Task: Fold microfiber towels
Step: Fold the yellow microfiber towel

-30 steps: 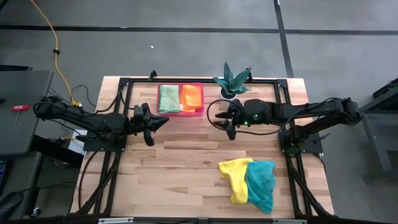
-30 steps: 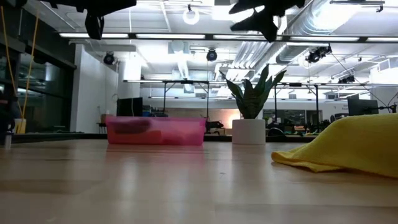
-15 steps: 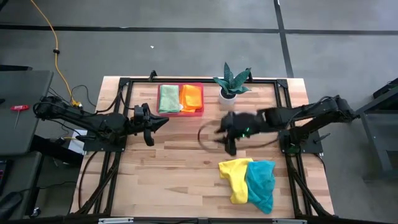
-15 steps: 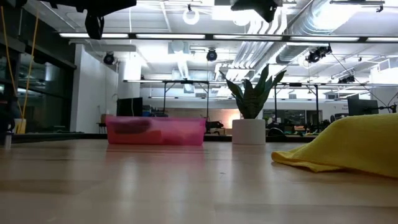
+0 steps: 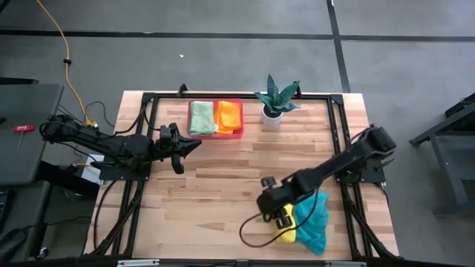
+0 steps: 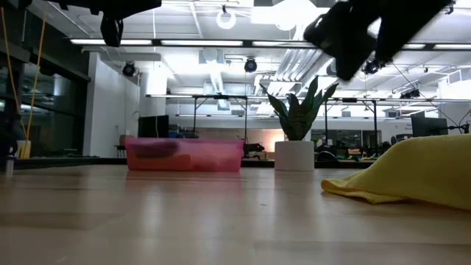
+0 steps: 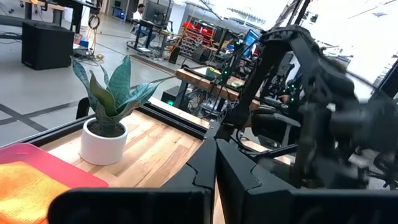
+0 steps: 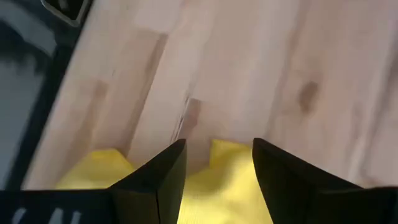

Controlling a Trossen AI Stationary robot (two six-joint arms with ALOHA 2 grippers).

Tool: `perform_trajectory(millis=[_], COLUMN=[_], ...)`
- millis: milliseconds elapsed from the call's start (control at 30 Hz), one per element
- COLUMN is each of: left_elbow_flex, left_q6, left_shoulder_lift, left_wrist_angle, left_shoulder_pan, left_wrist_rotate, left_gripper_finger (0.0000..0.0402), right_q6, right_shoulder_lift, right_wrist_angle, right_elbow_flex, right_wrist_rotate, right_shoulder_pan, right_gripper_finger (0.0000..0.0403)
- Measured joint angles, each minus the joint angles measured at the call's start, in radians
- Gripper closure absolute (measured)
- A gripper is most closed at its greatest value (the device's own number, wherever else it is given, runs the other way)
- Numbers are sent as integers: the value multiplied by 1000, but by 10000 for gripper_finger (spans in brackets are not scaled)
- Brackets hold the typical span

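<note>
We see a yellow towel (image 5: 283,231) lying crumpled near the table's (image 5: 215,193) front right edge, touching and partly under a teal towel (image 5: 312,219). Both look light, soft and limp, so we judge they will sag and bunch if lifted by the middle; a corner or hem of the yellow one is the better place to pinch. Our right gripper (image 8: 212,163) hovers over the yellow towel's edge, fingers spread, grasping nothing. Green (image 5: 200,117) and orange (image 5: 228,116) towels lie folded in the pink tray (image 5: 216,136) at the back. Our left gripper (image 5: 184,146) waits clenched shut, empty, near the tray.
</note>
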Motion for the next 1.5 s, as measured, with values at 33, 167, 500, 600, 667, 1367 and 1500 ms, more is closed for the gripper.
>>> perform_trajectory(millis=[33, 167, 500, 600, 667, 1367, 1500], left_elbow_flex=[0, 0, 0, 0, 0, 0, 0], left_q6=[0, 0, 0, 0, 0, -3, 0], left_shoulder_lift=[0, 0, 0, 0, 0, 0, 0], left_wrist_angle=[0, 0, -1, -1, -2, -9, -10], left_shoulder_pan=[0, 0, 0, 0, 0, 0, 0], left_wrist_rotate=[0, -1, -7, -7, -7, -33, -39], left_gripper_finger=[401, 401, 401, 401, 401, 401, 401], right_q6=[-30, -132, -256, -262, -274, -399, -357], right_shoulder_lift=[26, 107, 212, 230, 240, 277, 245], right_wrist_angle=[20, 59, 65, 65, 66, 77, 68], right_elbow_flex=[0, 0, 0, 0, 0, 3, -6], right_wrist_rotate=[-6, -18, -11, -14, -16, 32, 149], right_shoulder_pan=[3, 4, -12, -12, -11, -107, -204], right_gripper_finger=[226, 226, 226, 226, 226, 394, 400])
